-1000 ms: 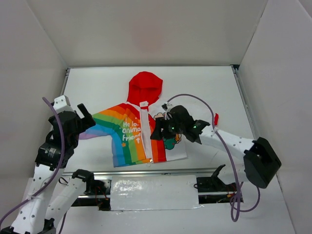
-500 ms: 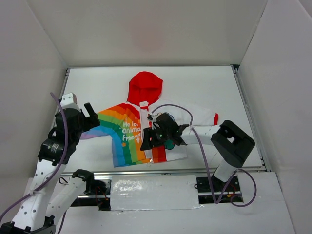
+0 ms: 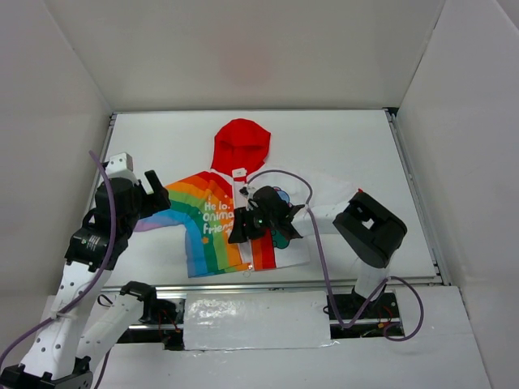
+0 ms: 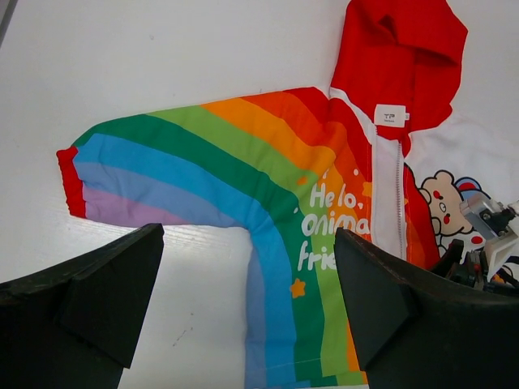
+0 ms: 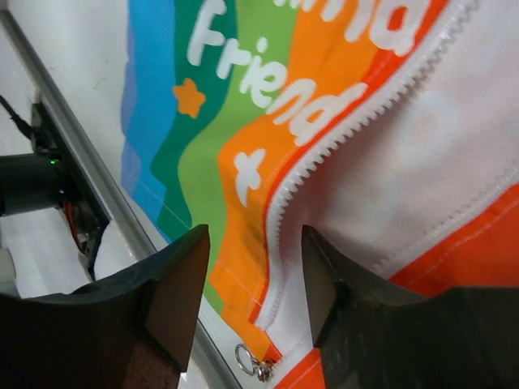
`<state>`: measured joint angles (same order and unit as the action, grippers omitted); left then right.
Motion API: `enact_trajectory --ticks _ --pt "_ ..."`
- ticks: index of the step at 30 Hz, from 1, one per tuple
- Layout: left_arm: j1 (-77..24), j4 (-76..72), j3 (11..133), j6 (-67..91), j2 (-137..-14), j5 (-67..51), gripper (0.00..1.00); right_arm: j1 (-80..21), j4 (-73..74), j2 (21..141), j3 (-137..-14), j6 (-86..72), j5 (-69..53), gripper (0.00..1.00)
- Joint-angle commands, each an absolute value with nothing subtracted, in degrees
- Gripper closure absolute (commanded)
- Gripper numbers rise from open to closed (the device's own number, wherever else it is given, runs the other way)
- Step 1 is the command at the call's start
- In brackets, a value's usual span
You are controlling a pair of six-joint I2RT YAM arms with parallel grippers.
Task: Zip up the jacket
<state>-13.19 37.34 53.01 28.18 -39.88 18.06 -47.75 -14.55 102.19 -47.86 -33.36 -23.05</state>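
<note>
Jacket (image 3: 212,217): lay flat on the table (image 3: 340,146), hood toward the far wall.
Left gripper (image 4: 243,300): fingers spread wide above the rainbow sleeve (image 4: 162,170) — holding nothing.
Right gripper (image 5: 253,284): fingers parted astride the zipper (image 5: 324,154) near the hem — contact with the cloth unclear.

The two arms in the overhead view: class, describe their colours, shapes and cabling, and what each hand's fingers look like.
Both have white tube-like links joined by chunky black joint housings. A lilac cable loops loosely along the left arm, a second lilac cable along the right arm. The left hand and right hand are matte black, each with two blunt, wedge-shaped fingers.
</note>
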Motion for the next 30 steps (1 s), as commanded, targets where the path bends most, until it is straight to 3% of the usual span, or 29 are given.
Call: enact_trajectory --ticks 1,4,6,8,17,19,21,25,30 --pt "-13.0 35.0 52.9 26.3 -39.8 16.7 0.01 -47.7 -21.3 102.0 -47.4 -32.8 -26.4 0.44" --pt "-13.0 35.0 52.9 26.2 -39.9 16.4 0.01 -47.7 -23.3 100.9 -45.5 -33.4 -27.0 0.51" --pt "-13.0 34.9 52.9 26.2 -39.6 16.4 0.01 -47.7 -24.4 100.1 -44.1 -34.4 -27.6 0.67" --pt "-13.1 34.9 52.9 26.2 -39.6 16.4 0.01 -47.8 -25.1 99.9 -43.5 -35.3 -28.5 0.73" --pt "-13.0 34.9 52.7 26.2 -39.8 16.3 0.01 -47.8 -30.3 101.1 -40.3 -39.2 -30.8 0.72" --pt "-13.0 34.9 52.7 26.2 -40.1 16.3 0.01 -47.8 -31.5 100.5 -39.9 -40.2 -31.2 0.91" --pt "-13.0 35.0 52.9 26.3 -40.3 16.3 0.01 -47.7 -31.6 100.1 -40.1 -41.1 -31.4 1.0" --pt "-13.0 35.7 53.3 27.6 -39.6 10.5 0.01 -47.5 -33.9 98.0 -40.0 -44.5 -32.6 1.0" --pt "-13.0 32.0 46.2 36.7 -36.7 -10.1 0.04 -46.3 -39.9 94.6 -39.0 -54.6 -33.7 1.0"
